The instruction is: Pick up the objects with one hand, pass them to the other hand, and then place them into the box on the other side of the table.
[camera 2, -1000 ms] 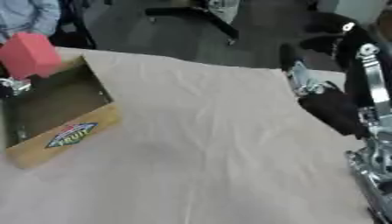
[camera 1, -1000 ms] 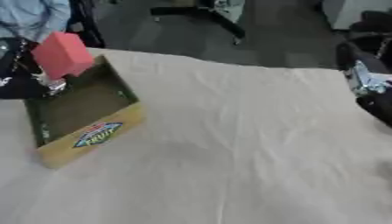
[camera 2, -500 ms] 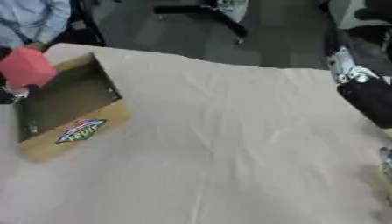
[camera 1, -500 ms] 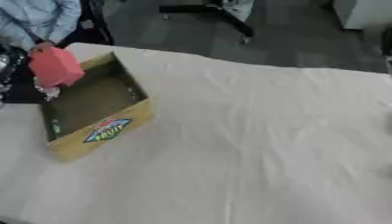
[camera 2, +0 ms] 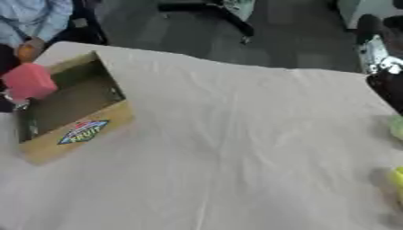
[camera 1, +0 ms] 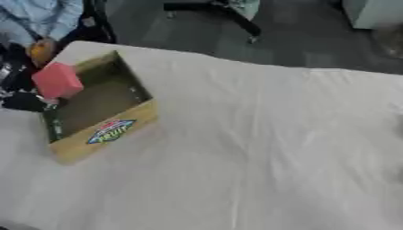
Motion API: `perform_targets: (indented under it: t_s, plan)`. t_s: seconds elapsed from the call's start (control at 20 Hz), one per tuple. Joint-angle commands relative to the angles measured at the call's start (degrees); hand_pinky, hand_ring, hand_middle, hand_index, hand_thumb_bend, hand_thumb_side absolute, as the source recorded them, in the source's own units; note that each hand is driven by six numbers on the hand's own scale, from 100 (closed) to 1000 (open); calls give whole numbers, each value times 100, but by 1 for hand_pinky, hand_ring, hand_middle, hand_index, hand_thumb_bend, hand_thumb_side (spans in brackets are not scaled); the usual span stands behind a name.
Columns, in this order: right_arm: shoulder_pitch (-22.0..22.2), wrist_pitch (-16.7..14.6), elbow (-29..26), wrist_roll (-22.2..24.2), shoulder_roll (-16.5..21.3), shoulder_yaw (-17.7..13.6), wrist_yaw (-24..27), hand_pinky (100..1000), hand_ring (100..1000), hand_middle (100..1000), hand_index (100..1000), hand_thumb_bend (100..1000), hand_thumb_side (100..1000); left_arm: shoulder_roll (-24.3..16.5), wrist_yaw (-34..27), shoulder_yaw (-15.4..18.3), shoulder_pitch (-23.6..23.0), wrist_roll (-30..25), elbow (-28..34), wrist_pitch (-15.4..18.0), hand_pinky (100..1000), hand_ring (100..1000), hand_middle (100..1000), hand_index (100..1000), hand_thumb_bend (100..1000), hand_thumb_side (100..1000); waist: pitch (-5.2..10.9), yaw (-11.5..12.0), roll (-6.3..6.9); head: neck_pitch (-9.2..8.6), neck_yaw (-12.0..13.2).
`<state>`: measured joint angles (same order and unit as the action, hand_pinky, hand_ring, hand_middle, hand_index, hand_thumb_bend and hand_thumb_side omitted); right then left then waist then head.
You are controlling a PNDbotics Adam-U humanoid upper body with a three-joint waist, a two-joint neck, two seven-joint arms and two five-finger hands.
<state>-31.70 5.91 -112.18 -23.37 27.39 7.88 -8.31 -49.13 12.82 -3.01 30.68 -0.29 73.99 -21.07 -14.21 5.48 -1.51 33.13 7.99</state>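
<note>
A pink-red block hangs over the left wall of the open cardboard box, which bears a fruit label on its front. My left hand, dark and blurred at the left edge, is curled on the block from below and behind. The inside of the box looks bare. At the right edge of the right eye view a black and silver part of my right arm shows, with its hand too blurred to make out.
A cream cloth covers the table. Yellow-green things lie at the table's right edge, another below them. A person in a light blue shirt sits beyond the far left corner.
The block has come down towards the box in my left hand. My right arm has moved only a little. The camera has shifted a little.
</note>
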Motion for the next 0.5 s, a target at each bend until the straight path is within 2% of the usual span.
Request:
perform_targets:
  t_s: [0.05, 0.2, 0.3, 0.5]
  plan:
    - [-34, 17, -24, -42, 142, -64, -13, 810, 696, 723, 821, 365, 491, -120, 102, 47, 124, -84, -27, 96, 606, 646, 541, 722, 784, 164, 148, -2, 25, 16, -33]
    - [-16, 24, -25, -51, 141, -70, 10, 810, 695, 722, 821, 366, 492, -109, 198, 55, 140, -114, -63, 130, 616, 674, 584, 812, 850, 238, 143, -2, 30, 33, -53]
    - [-18, 25, -28, -50, 143, -69, 17, 810, 693, 720, 820, 366, 493, -99, 266, 64, 154, -106, -83, 121, 616, 679, 591, 841, 902, 276, 144, -2, 32, 39, -82]
    - [-22, 29, -32, -44, 147, -69, 12, 810, 692, 720, 820, 368, 493, -78, 281, 91, 173, -100, -122, 80, 616, 674, 568, 846, 913, 265, 148, -3, 36, 67, -129]
